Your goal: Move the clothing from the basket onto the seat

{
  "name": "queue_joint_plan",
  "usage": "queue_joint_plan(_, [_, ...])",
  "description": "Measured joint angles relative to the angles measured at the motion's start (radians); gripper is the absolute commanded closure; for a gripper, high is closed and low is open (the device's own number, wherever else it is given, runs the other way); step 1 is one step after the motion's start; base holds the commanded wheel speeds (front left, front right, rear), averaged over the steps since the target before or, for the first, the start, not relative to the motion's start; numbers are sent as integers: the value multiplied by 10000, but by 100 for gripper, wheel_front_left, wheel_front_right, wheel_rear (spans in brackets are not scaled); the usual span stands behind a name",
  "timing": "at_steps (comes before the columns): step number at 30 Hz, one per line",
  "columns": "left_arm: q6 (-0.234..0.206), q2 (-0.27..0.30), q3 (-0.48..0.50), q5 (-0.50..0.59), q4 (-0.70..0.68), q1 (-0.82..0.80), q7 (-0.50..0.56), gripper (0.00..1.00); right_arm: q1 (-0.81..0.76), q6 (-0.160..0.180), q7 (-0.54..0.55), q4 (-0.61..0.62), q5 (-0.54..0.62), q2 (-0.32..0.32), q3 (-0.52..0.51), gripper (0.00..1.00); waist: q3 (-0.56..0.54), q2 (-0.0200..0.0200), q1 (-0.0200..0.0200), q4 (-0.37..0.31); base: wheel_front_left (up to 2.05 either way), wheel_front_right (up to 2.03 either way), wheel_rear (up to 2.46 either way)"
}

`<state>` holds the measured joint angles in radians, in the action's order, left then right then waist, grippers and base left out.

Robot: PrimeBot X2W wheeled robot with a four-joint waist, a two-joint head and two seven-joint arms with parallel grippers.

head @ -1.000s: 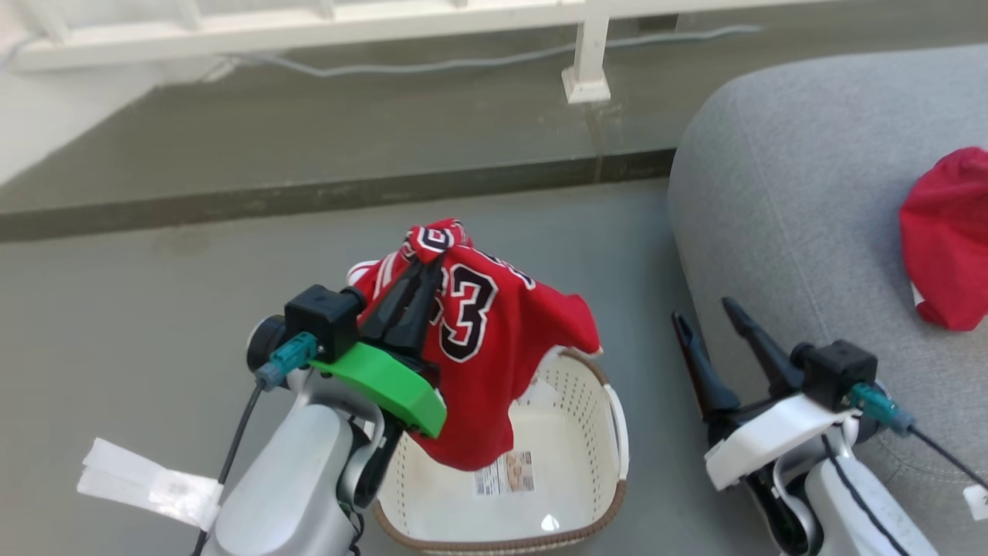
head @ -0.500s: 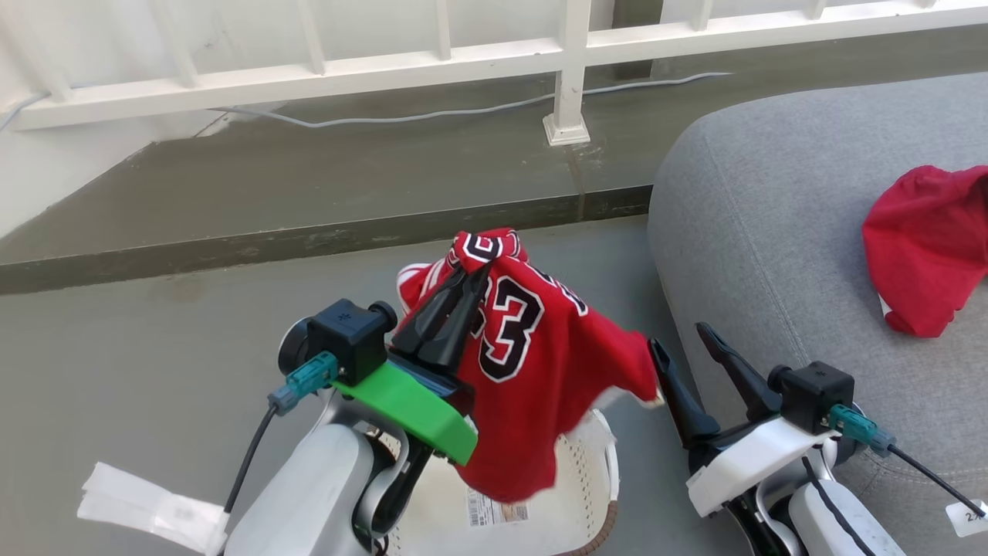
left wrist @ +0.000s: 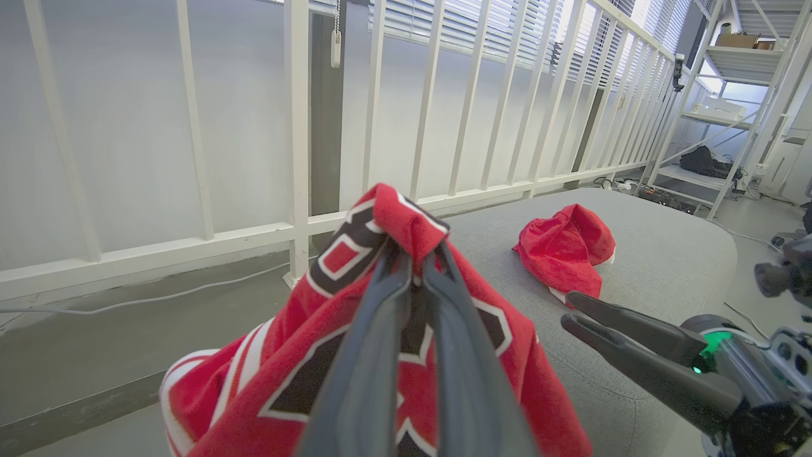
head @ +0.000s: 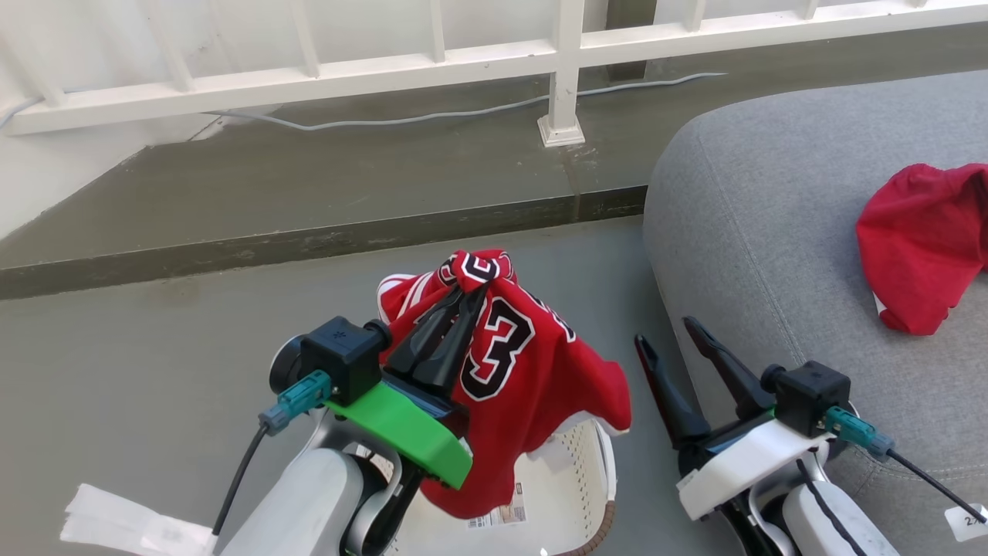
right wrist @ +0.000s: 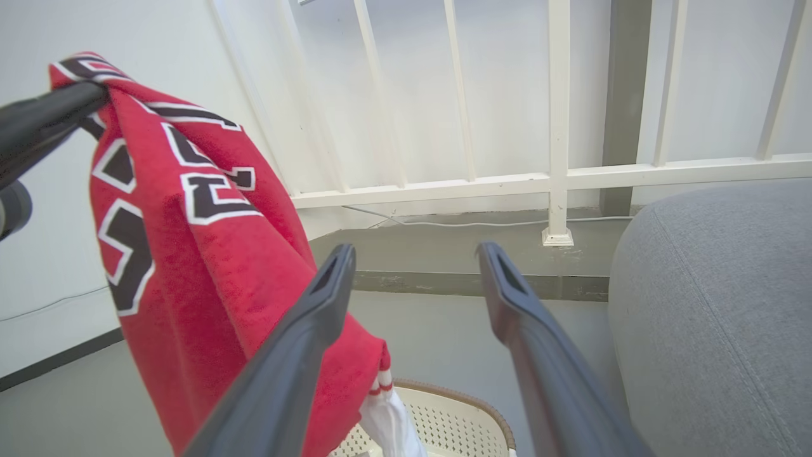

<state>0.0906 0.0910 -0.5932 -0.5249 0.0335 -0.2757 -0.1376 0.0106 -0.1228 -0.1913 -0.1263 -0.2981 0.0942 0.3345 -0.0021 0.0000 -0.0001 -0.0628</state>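
Note:
My left gripper point(head: 469, 290) point(left wrist: 412, 251) is shut on the red "23" jersey point(head: 525, 363) point(left wrist: 330, 355) point(right wrist: 190, 254), which hangs from its fingertips above the cream perforated basket point(head: 594, 479) point(right wrist: 457, 412). The jersey's lower hem dangles over the basket's inside. A plain red garment point(head: 918, 243) point(left wrist: 564, 244) lies crumpled on the grey seat point(head: 772, 232) point(left wrist: 666, 266) point(right wrist: 717, 304) to the right. Between the basket and the seat, my right gripper point(head: 664, 332) point(right wrist: 415, 254) stands open with nothing between its fingers; it also shows as the right gripper point(left wrist: 571, 311) in the left wrist view.
A white railing point(head: 432, 62) on a raised grey step point(head: 309, 232) runs along the back, with a cable point(head: 463, 112) lying on the step. A white paper tag point(head: 131, 525) hangs on my left arm's cable at lower left. A metal shelf point(left wrist: 742, 57) stands far right.
The camera has tilted up, shifting the scene down and left. The jersey hangs clear of the basket, slightly higher than a second ago. The right gripper stays open beside the seat.

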Motion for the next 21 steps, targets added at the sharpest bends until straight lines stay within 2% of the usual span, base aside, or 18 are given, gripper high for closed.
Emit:
queue_joint_plan(12, [-167, 230, -13, 0, -667, 213, 332, 100, 368, -2, 0, 1064, -136, -236, 1306, 0, 3, 0, 0, 29, 0, 0, 0])
queue_joint_plan(21, [-209, 263, -224, 0, -1099, 322, 621, 100, 790, -4, 253, 1016, -339, -291, 2847, 0, 6, 0, 0, 147, 0, 0, 0])
